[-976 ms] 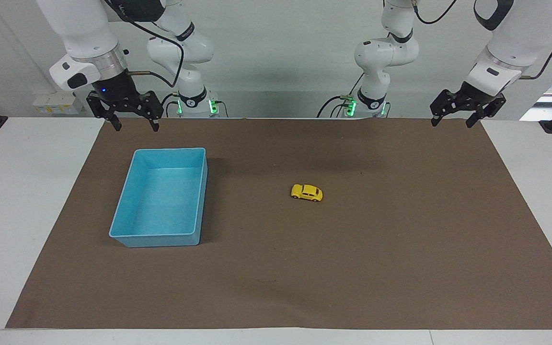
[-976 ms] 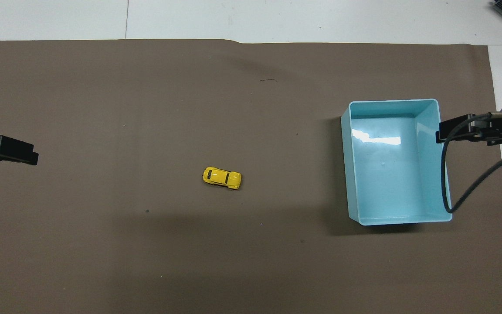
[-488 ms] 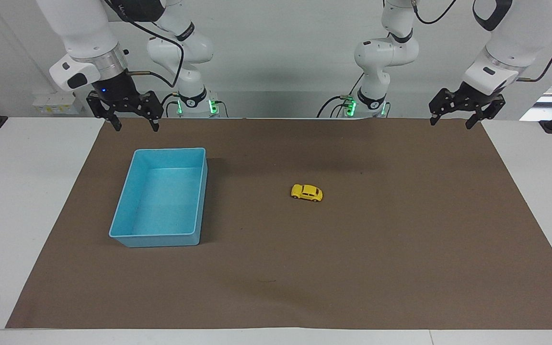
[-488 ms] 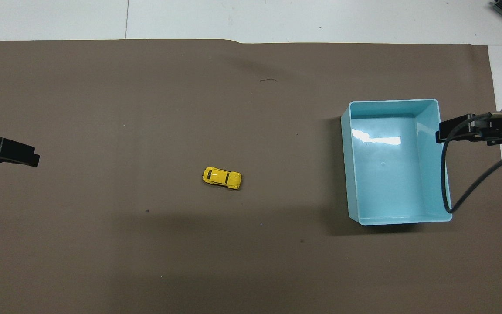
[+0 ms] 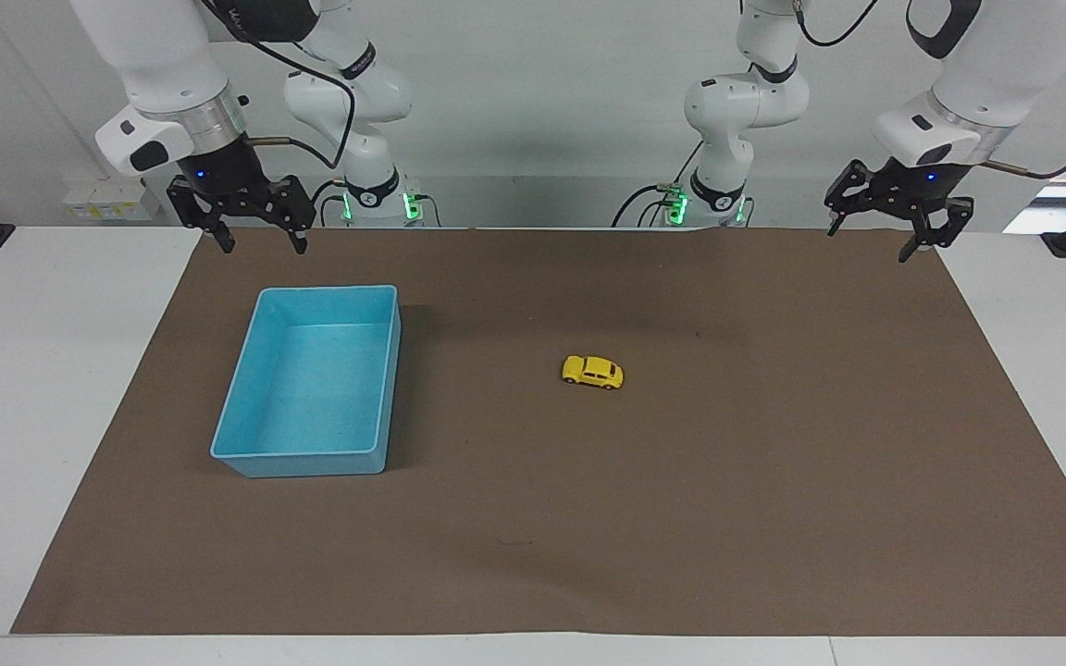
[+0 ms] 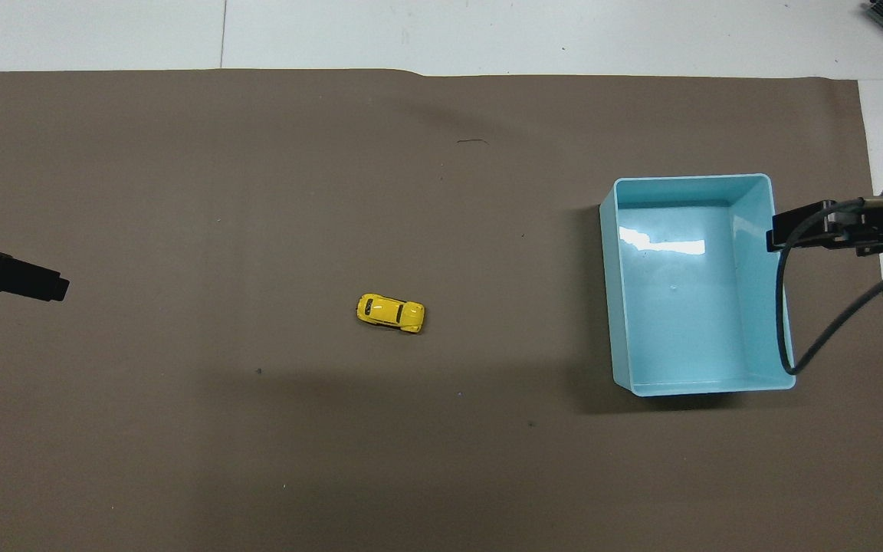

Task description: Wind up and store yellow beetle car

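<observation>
The yellow beetle car (image 5: 592,372) stands on its wheels on the brown mat near the table's middle; it also shows in the overhead view (image 6: 390,313). The empty blue bin (image 5: 246,393) sits toward the right arm's end (image 6: 763,192). My left gripper (image 5: 877,237) hangs open and empty in the air over the mat's edge at the left arm's end, well away from the car. My right gripper (image 5: 262,243) hangs open and empty over the mat's edge beside the bin and waits.
A brown mat (image 5: 533,518) covers most of the white table (image 5: 33,370). The right arm's black cable (image 6: 782,307) hangs over the bin's wall in the overhead view.
The left arm's wrist has turned and its gripper has shifted slightly. The car, the bin and the right arm have not moved.
</observation>
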Robot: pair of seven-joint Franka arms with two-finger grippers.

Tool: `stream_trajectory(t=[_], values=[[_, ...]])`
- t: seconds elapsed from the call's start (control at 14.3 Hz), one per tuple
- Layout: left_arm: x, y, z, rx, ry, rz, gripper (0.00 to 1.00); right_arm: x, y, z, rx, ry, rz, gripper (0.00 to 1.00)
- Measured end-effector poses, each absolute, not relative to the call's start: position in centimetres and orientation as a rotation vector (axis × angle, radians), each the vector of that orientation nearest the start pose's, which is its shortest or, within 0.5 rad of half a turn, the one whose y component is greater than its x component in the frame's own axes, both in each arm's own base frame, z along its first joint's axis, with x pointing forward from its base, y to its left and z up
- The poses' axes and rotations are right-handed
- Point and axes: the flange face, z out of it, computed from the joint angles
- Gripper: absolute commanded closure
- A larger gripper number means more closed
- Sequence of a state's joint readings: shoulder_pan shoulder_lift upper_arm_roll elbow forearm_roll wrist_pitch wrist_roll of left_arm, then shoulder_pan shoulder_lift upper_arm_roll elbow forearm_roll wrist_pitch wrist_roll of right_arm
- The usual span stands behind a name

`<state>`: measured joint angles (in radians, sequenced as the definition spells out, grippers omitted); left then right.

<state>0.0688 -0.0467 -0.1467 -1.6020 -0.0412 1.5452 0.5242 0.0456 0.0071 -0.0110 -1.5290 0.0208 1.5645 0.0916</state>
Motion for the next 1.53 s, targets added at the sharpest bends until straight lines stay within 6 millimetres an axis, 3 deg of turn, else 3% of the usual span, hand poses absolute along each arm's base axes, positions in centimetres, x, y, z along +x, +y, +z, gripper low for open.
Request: stream_trajectory(t=[0.21, 0.35, 0.56, 0.91, 1.32, 1.53], values=[[54.1, -8.3, 62.0, -2.952, 1.178, -0.007, 0.00, 55.6, 2.2, 64.0, -3.118, 0.088, -0.042, 0.00], [54.6, -9.6, 60.7, -2.871, 1.378, 0.004, 0.00, 55.6, 2.2, 64.0, -3.118, 0.088, -0.042, 0.00], [55.6, -10.0, 58.3, -2.705, 1.689, -0.001, 0.00, 55.6, 2.2, 64.0, -3.118, 0.088, -0.042, 0.00], [56.6, -10.9, 53.3, -2.502, 1.990, 0.001, 0.00, 55.6, 2.2, 64.0, -3.118, 0.088, -0.042, 0.00], [58.5, -20.2, 44.3, -2.349, 2.192, -0.026, 0.00, 55.6, 2.2, 64.0, -3.118, 0.088, -0.042, 0.00], [58.1, -24.9, 40.9, -2.276, 2.260, -0.071, 0.00, 55.6, 2.2, 64.0, -3.118, 0.088, -0.042, 0.00]])
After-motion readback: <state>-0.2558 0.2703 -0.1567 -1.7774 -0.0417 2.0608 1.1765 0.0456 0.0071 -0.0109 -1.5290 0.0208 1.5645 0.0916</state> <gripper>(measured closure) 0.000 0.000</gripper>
